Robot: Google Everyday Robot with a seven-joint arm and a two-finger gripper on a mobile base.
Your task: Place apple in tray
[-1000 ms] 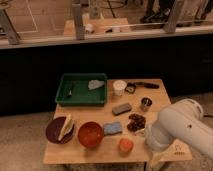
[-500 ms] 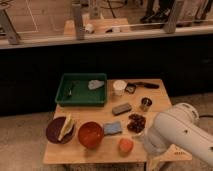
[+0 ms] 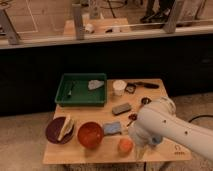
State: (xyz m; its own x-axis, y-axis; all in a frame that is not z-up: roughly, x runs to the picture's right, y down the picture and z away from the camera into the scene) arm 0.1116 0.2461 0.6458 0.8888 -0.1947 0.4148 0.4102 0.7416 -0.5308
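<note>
The apple point(image 3: 125, 145), small and orange-red, lies on the wooden table near its front edge, right of the red-orange bowl point(image 3: 90, 134). The dark-green tray point(image 3: 62, 97) stands at the table's back left; a pale crumpled item point(image 3: 95, 84) and a small dark item point(image 3: 71, 89) lie in it. My white arm point(image 3: 165, 125) reaches in from the right over the table's front right part. My gripper point(image 3: 139, 148) is at the arm's lower end, just right of the apple and close to it, largely hidden by the arm.
A dark-maroon plate point(image 3: 54, 131) holding a yellowish item sits at the front left. A blue sponge point(image 3: 112, 128), grey block point(image 3: 121, 108), white cup point(image 3: 119, 87), red chilli-shaped item point(image 3: 131, 118), small can point(image 3: 145, 100) and black tool point(image 3: 145, 85) lie mid-table and right.
My arm has swung left and down over the table's front right, bringing its end close beside the apple. The apple and the other things have not moved.
</note>
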